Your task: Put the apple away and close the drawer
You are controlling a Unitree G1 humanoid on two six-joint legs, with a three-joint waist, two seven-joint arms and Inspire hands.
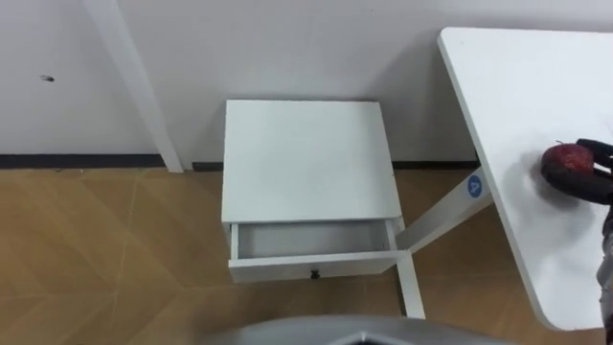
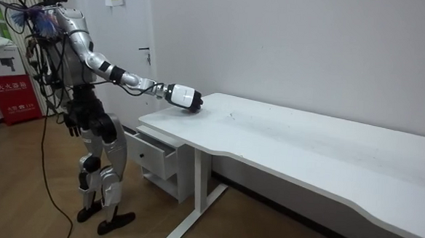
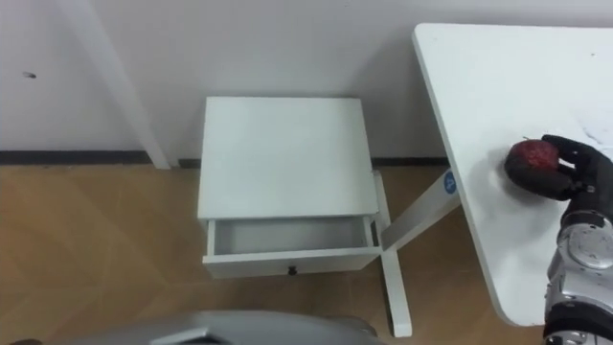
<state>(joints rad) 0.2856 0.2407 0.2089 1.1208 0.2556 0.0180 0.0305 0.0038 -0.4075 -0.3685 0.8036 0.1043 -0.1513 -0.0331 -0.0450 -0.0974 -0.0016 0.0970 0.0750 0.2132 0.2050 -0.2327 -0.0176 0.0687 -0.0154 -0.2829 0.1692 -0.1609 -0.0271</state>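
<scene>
— Apple [image 1: 565, 160] position, from the left eye?
— On the white table [image 1: 517, 86]. The right hand [image 1: 598, 184] reaches in from the right, its dark fingers wrapped round the fruit.
— And the right eye?
— Same there: fingers curled over the red apple's far side, closing on it. The drawer [image 1: 311, 240] of the small white cabinet [image 1: 306, 158] stands pulled open, well apart to the left.
— Room view?
— The robot stands beside the cabinet, right arm stretched over the table's corner. Its left hand [image 2: 72, 128] hangs by the hip; it is open.
</scene>
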